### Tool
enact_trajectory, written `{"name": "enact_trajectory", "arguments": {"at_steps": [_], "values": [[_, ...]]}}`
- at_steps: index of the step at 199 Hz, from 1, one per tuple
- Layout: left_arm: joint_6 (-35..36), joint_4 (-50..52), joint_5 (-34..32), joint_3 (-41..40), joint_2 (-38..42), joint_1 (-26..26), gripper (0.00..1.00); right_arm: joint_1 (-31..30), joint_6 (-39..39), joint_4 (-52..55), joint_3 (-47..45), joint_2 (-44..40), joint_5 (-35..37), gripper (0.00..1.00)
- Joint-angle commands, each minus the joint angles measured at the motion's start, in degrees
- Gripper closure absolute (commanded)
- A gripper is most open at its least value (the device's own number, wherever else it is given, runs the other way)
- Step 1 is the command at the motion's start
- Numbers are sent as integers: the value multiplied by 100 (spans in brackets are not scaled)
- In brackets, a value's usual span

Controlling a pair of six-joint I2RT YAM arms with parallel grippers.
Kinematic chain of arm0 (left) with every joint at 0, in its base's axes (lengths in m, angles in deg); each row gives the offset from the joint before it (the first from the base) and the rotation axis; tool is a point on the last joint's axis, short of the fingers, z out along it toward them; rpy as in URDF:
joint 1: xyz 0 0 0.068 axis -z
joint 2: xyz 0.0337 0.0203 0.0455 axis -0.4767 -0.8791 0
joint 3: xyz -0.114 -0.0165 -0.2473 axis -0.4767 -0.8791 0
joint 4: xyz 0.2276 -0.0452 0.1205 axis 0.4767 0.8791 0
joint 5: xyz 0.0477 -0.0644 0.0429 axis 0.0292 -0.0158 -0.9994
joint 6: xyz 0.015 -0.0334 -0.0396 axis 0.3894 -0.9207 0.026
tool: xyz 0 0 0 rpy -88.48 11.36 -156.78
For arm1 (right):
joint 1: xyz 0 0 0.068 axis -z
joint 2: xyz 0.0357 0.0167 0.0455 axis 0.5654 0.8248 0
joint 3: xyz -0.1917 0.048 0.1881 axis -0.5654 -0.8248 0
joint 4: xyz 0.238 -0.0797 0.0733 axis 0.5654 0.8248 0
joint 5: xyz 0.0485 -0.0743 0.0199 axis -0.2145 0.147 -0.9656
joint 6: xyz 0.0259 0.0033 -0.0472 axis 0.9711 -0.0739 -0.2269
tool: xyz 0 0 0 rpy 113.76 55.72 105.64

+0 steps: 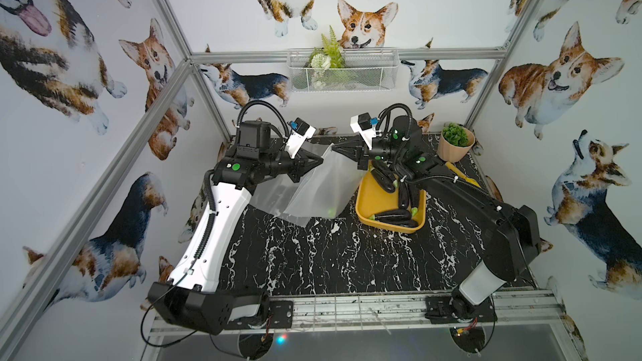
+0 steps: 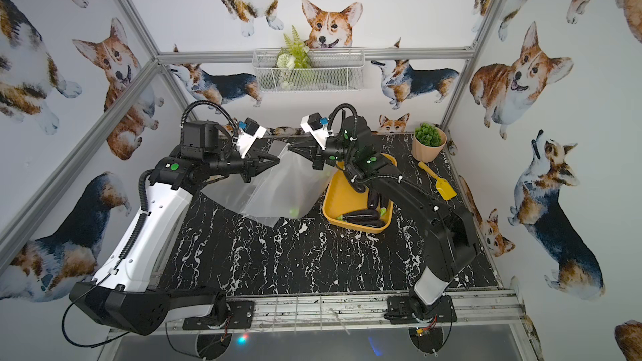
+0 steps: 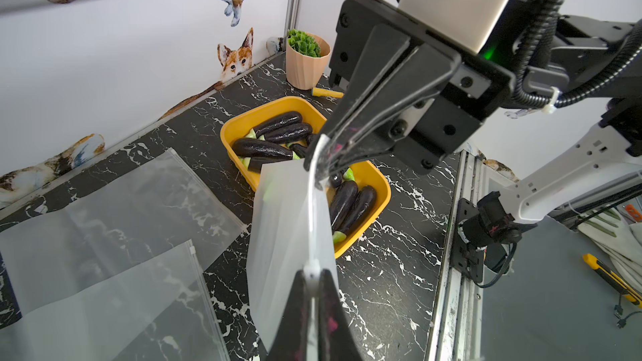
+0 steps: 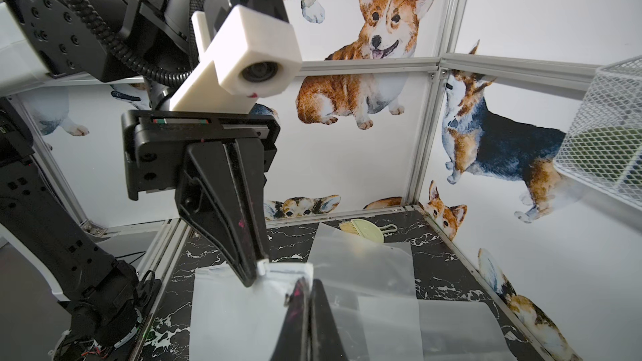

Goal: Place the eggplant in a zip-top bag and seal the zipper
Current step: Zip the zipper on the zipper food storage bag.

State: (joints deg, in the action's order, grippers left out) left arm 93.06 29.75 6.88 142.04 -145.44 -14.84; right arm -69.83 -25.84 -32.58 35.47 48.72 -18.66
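Note:
A frosted zip-top bag [image 1: 319, 185] [image 2: 278, 189] hangs above the table between my two arms, its top edge stretched between them. My left gripper [image 3: 312, 277] [image 1: 321, 161] is shut on that edge at the white zipper slider [image 3: 312, 270] [image 4: 262, 265]. My right gripper [image 4: 307, 283] [image 1: 335, 147] is shut on the edge a short way along from it. A faint green patch shows through the bag's lower part. Several dark eggplants [image 3: 267, 149] [image 1: 396, 218] lie in a yellow tray [image 3: 382, 199] [image 1: 368, 199] just right of the bag.
More frosted bags [image 3: 121, 210] [image 1: 267, 192] lie flat on the black marble table under the left arm. A potted plant [image 1: 455, 147] and a yellow shovel [image 2: 437, 182] stand at the back right. A wire basket [image 1: 342, 69] hangs on the back wall. A green brush [image 4: 364, 229] lies at the back.

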Motion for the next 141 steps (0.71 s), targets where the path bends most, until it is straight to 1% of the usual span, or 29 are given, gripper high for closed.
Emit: {"name": "enact_trajectory", "arguments": {"at_steps": [1,43,70,141], "values": [[115,639,-242,-93,85,-77,100,156,82,-666,17,-37,806,100],[155,727,-366,-208,172,-101,100,380,226,-858,-87,-81,870,100],[142,688,-437,-299,184,-128,100,445,162,-796,-106,-133,986,100],[127,705,-822,-482,130,-244,100,734,137,-878,-262,-178,1709,100]]}}
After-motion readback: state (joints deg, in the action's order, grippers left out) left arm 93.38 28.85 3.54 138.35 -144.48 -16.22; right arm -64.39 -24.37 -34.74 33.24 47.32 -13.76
